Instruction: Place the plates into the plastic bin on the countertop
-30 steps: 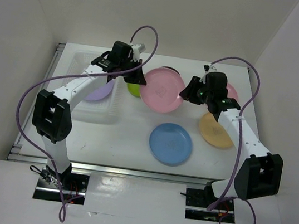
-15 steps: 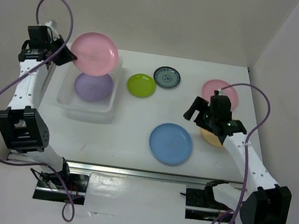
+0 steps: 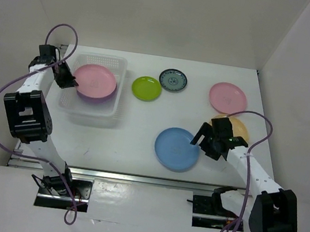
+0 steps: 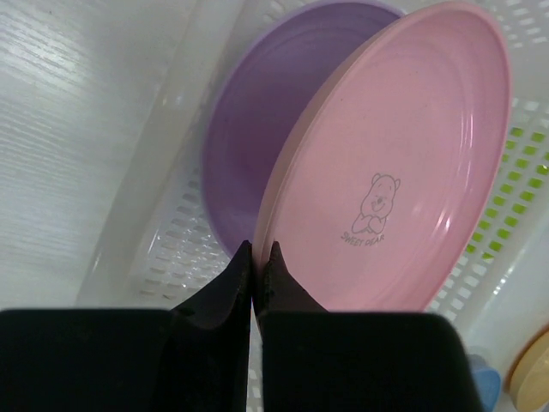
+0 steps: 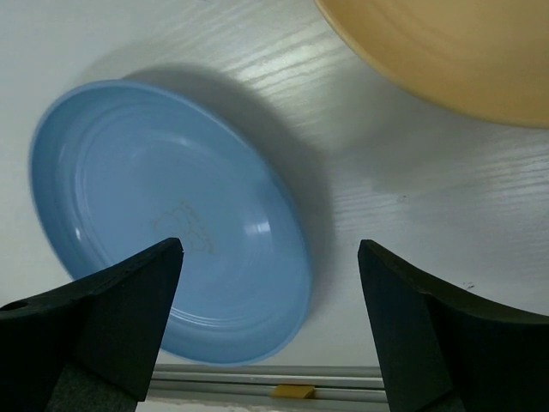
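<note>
The left gripper (image 4: pixel 257 251) is pinched almost fully together on the near rim of the pink plate (image 4: pixel 403 163), with only the thickness of the rim between its fingers. In the top view this plate sits inside the plastic bin (image 3: pixel 93 117) at the upper left of the frame. It is tilted rather than flat, its far edge lower than the gripped edge. Under it lies the lavender plate (image 4: pixel 257 120) on the floor of the bin, showing to the left of the pink one in the left wrist view (a small bear drawing marks the pink plate's face).

The right gripper (image 5: pixel 270 247) is spread wide and holds nothing. It hangs above the right part of the blue plate (image 3: pixel 176 149), which lies flat on the countertop (image 3: pixel 137 119) at lower centre of the top view, near the metal rail (image 3: pixel 134 178). The fingertips do not touch the plate. Just right of the blue plate, partly hidden by the right arm, lies the orange-yellow plate (image 3: pixel 242 128).

Along the upper part of the top view, the lime green plate (image 3: pixel 146 88) lies just right of the bin. The dark teal patterned plate (image 3: pixel 173 80) lies just beside it, up and to the right. The second pink plate (image 3: pixel 228 98) lies well to the right, above the orange-yellow one.
</note>
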`<state>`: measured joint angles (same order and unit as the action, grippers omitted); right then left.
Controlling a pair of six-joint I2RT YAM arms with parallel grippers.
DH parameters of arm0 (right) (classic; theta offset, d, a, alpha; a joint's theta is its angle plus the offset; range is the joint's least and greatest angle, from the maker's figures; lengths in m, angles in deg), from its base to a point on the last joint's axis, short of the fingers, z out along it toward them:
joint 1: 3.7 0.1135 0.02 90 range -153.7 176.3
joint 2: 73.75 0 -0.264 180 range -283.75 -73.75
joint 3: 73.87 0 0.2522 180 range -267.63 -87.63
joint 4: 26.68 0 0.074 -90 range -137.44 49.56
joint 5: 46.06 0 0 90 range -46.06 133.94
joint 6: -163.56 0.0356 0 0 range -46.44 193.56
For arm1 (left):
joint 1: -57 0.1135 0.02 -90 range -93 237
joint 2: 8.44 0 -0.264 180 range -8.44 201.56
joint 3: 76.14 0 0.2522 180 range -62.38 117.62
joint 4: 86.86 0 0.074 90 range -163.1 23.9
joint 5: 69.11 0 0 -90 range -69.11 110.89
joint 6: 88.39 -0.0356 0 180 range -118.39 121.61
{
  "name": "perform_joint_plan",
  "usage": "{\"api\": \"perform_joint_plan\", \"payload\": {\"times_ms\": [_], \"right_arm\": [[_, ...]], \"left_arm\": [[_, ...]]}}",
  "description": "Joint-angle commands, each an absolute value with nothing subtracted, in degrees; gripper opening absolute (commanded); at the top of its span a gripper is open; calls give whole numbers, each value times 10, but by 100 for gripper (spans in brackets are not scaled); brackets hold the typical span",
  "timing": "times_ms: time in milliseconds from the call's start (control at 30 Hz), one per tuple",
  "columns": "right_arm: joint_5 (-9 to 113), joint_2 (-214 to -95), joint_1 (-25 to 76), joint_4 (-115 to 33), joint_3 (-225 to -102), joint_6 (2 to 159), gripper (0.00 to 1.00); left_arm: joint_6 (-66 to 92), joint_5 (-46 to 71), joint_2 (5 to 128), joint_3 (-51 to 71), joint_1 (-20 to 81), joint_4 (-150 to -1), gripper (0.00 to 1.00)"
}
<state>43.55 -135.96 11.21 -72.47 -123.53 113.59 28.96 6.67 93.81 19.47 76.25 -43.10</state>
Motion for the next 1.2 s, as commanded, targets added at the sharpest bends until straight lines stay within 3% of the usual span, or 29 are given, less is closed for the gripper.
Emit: {"api": "perform_joint_plan", "payload": {"times_ms": [0,133,233,400,433,467,567,667,800,833,967,1167], "right_arm": [[431,-1369,116,-694,-1214,1153,91],[452,-1381,116,-667,-1196,1153,89],[453,-1387,116,-662,-1196,1153,89],[453,-1392,116,-657,-1191,1153,86],[458,-1392,116,-657,-1191,1147,84],[458,-1398,116,-650,-1191,1147,79],[464,-1409,116,-643,-1186,1147,73],[464,-1422,116,-638,-1180,1152,68],[470,-1434,116,-620,-1180,1152,45],[470,-1441,116,-620,-1180,1152,31],[470,-1449,116,-638,-1204,1147,0],[482,-1398,116,-671,-1333,1110,0]], "left_arm": [[296,86,952,203,764,-451,0],[289,112,982,225,751,-427,5],[283,112,989,231,738,-421,29],[272,151,982,248,719,-399,52],[272,151,973,248,719,-399,58],[272,151,961,254,713,-392,72],[267,163,937,278,699,-379,90],[267,170,903,328,683,-359,91],[255,170,853,368,654,-348,94],[255,164,835,375,648,-342,95],[234,61,795,375,619,-347,98],[218,-74,779,308,518,-392,94]]}}
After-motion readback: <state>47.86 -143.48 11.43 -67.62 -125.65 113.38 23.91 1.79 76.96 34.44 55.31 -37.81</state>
